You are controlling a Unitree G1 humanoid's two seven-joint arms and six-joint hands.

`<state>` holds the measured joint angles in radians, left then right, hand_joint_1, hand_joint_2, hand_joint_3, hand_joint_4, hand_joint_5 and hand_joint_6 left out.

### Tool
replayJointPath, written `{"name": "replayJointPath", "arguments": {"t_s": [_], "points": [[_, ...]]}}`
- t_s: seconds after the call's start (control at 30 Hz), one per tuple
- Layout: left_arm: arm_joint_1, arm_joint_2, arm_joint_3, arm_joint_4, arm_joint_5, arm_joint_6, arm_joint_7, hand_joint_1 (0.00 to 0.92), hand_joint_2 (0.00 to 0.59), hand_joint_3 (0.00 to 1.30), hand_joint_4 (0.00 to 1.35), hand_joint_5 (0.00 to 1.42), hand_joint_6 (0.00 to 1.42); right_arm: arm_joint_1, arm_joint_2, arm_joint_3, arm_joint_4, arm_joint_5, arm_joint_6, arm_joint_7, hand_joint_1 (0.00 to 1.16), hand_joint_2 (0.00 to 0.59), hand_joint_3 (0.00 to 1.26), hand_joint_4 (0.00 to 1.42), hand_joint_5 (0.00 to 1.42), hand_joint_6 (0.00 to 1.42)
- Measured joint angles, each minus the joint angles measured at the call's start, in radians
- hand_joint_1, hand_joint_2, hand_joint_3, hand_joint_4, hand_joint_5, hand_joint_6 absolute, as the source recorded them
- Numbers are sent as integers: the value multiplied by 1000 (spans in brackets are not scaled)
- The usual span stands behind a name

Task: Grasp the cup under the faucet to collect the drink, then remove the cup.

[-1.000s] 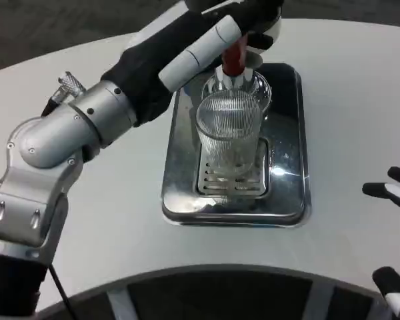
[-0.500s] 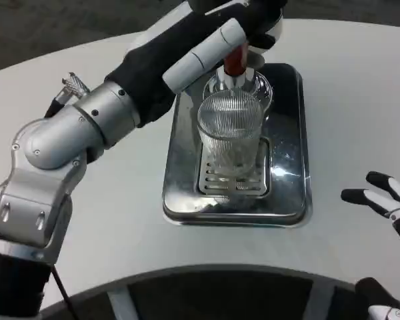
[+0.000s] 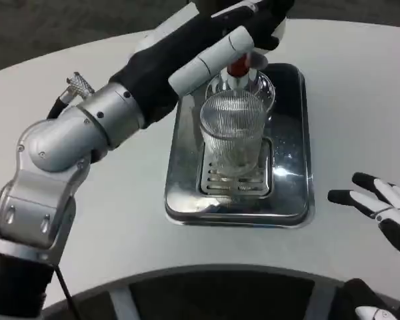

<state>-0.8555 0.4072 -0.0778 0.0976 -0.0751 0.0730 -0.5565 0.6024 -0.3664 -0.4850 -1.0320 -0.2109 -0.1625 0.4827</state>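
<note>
1. Right hand (image 3: 377, 210) has crept in from the picture's right edge toward the tray over the last second, and now hovers over the white table (image 3: 120, 227) with its fingers spread, holding nothing.
2. Left hand (image 3: 250, 17) is up at the top of the dispenser, at the red tap handle (image 3: 238, 67); whether it presses or grips the handle I cannot tell (part of the hand is cut off by the frame's top edge).
3. Ribbed glass cup (image 3: 232, 132) stands upright on the slotted drip grate (image 3: 235, 179) of the steel tray (image 3: 290, 200), directly below the faucet (image 3: 239, 83). Little or no liquid is visible in it.
4. Step in hand, as I judge it: collecting the drink, with the cup not yet grasped.
5. Next move calls for the right hand to close the gap, wrap the cup's wall from the side, and keep it level under the spout.
</note>
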Motion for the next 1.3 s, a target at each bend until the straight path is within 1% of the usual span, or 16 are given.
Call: {"name": "replayJointPath", "arguments": {"t_s": [0.13,0.2,0.27,0.3,0.33,0.37,0.4,0.43,0.47,0.5,0.7,1.0,1.3], "points": [[-4,0,-8,9,10,-18,0,0,93,124,56,167,249,-10,9,25,0,-11,-1,0,469,473,125,1,0,0],[-4,0,-11,12,11,-23,0,0,93,124,56,166,247,-16,20,36,0,-38,-7,0,470,474,125,1,0,0],[-4,0,-14,14,12,-27,0,0,93,124,55,166,247,-24,43,59,0,-74,-23,2,470,474,125,1,0,0],[-4,0,-17,15,13,-28,0,0,93,124,55,166,246,-37,64,75,0,-111,-43,12,471,474,125,1,0,0],[-5,0,-17,15,13,-29,0,0,93,124,55,166,246,-41,70,80,0,-117,-48,15,471,474,125,1,0,0],[-5,0,-19,16,14,-31,0,0,93,124,55,166,246,-50,86,87,0,-142,-61,23,471,474,125,1,0,0],[-5,0,-21,18,15,-34,0,0,93,124,55,166,246,-63,116,100,0,-177,-79,39,471,474,125,0,0,0],[-6,0,-21,18,15,-35,0,0,93,124,55,166,246,-67,125,103,0,-185,-83,44,472,474,125,0,0,0],[-6,0,-22,20,16,-37,0,0,93,124,55,164,246,-75,141,104,0,-206,-95,57,472,474,125,0,0,0],[-7,0,-22,23,18,-40,0,0,93,124,46,156,242,-86,168,108,0,-228,-107,76,472,474,125,0,0,0],[-17,3,-36,47,46,-87,-8,0,93,121,42,139,228,-113,248,107,0,-263,-133,145,473,474,123,0,0,0],[-24,20,-61,69,91,-163,-12,0,93,121,20,113,209,-145,325,105,0,-289,-142,223,474,474,116,0,0,0],[-26,21,-65,84,127,-208,-11,0,93,111,8,100,208,-198,393,120,0,-335,-141,284,475,474,116,0,0,0]]}}
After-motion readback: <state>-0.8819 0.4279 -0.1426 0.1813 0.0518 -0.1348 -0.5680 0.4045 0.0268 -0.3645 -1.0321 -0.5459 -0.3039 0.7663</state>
